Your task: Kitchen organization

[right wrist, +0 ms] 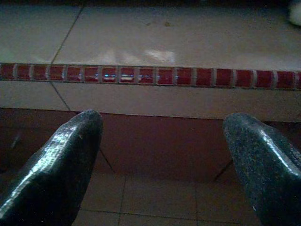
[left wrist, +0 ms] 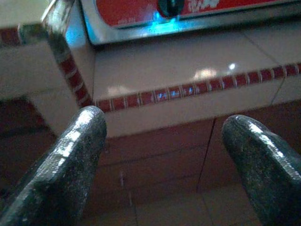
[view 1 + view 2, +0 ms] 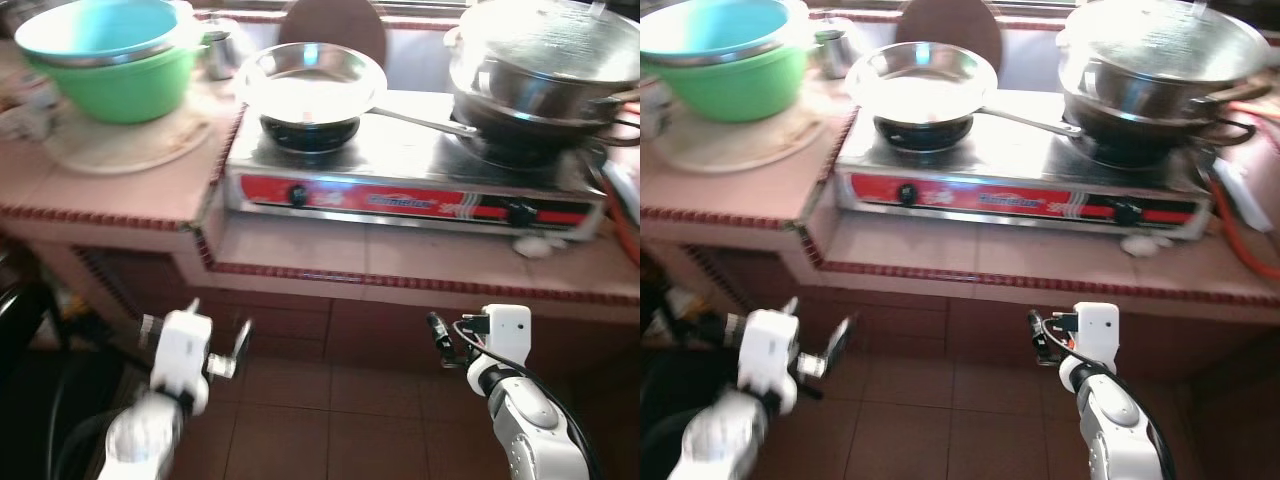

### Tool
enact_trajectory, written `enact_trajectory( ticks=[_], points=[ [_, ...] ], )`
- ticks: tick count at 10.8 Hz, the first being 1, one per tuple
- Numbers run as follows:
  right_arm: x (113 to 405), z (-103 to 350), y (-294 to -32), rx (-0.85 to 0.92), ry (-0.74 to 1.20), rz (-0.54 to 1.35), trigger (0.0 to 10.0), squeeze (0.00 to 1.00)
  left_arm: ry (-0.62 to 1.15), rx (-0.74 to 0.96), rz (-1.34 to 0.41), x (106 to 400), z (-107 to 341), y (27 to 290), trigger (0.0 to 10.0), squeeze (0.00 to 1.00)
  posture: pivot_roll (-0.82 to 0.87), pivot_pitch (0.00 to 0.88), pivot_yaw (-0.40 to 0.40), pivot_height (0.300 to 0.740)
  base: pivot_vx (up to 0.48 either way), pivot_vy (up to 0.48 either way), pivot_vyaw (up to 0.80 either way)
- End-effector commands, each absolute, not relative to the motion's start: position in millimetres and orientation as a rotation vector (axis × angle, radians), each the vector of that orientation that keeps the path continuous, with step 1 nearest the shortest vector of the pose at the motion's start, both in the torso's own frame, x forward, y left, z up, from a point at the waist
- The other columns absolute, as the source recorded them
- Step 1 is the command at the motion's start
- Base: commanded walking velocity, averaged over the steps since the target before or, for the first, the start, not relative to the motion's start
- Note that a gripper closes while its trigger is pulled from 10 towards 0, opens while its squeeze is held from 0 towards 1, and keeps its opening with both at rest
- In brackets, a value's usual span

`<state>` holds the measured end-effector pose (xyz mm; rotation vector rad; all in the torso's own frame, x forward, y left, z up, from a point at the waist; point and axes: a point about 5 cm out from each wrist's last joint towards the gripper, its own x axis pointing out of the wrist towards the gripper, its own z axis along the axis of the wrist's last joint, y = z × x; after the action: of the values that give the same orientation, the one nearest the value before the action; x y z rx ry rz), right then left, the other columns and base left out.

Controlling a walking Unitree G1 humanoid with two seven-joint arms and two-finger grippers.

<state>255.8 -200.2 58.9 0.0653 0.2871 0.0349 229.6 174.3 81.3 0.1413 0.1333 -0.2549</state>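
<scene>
A two-burner gas stove (image 3: pixel 410 195) with a red front panel stands on the tiled counter (image 3: pixel 300 250). A shiny steel frying pan (image 3: pixel 312 82) sits on its left burner, handle pointing right. Stacked large steel pots (image 3: pixel 545 60) cover the right burner. My left gripper (image 3: pixel 220 332) hovers below the counter edge on the left, open, with nothing between its fingers (image 2: pixel 80 141). My right gripper (image 3: pixel 440 335) hangs below the counter edge on the right, open as well, its fingers (image 1: pixel 70 146) wide apart and pointing at the red-trimmed counter edge (image 1: pixel 150 75).
A green basin (image 3: pixel 125 85) with a blue basin (image 3: pixel 100 25) nested in it rests on a round mat (image 3: pixel 140 145) on the raised left counter. A metal cup (image 3: pixel 220 48) stands behind it. An orange hose (image 3: pixel 1245 245) runs along the right. Brown tiled floor (image 3: pixel 330 420) lies below.
</scene>
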Motion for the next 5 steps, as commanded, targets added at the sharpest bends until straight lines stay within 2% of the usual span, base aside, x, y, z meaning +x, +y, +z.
enact_trajectory(
  ticks=[1, 3, 4, 5],
  points=[
    [252.7, 59.7, -198.9, 0.054, 0.286, 0.034, 10.0, 0.00, 0.158, 0.129, -0.253, 229.2, 83.3, 179.0, 10.0, 0.00, -0.05, 0.115, 0.009, 0.740, 0.000, 0.000, 0.00],
    [248.0, 62.9, -201.2, 0.057, 0.264, 0.003, 10.0, 0.00, 0.189, 0.111, -0.289, 225.6, 81.7, 171.4, 10.0, 0.00, -0.10, 0.130, 0.060, 0.740, 0.000, 0.000, 0.00],
    [243.1, 62.5, -204.5, 0.063, 0.269, -0.017, 10.0, 0.00, 0.194, 0.090, -0.312, 224.3, 79.8, 160.2, 10.0, 0.00, -0.12, 0.135, 0.068, 0.740, 0.000, 0.000, -0.40],
    [240.7, 63.0, -205.4, 0.056, 0.270, -0.017, 10.0, 0.00, 0.198, 0.079, -0.318, 226.6, 80.1, 153.9, 10.0, 0.00, -0.14, 0.138, 0.075, 0.740, 0.000, 0.000, -0.76]
  ],
)
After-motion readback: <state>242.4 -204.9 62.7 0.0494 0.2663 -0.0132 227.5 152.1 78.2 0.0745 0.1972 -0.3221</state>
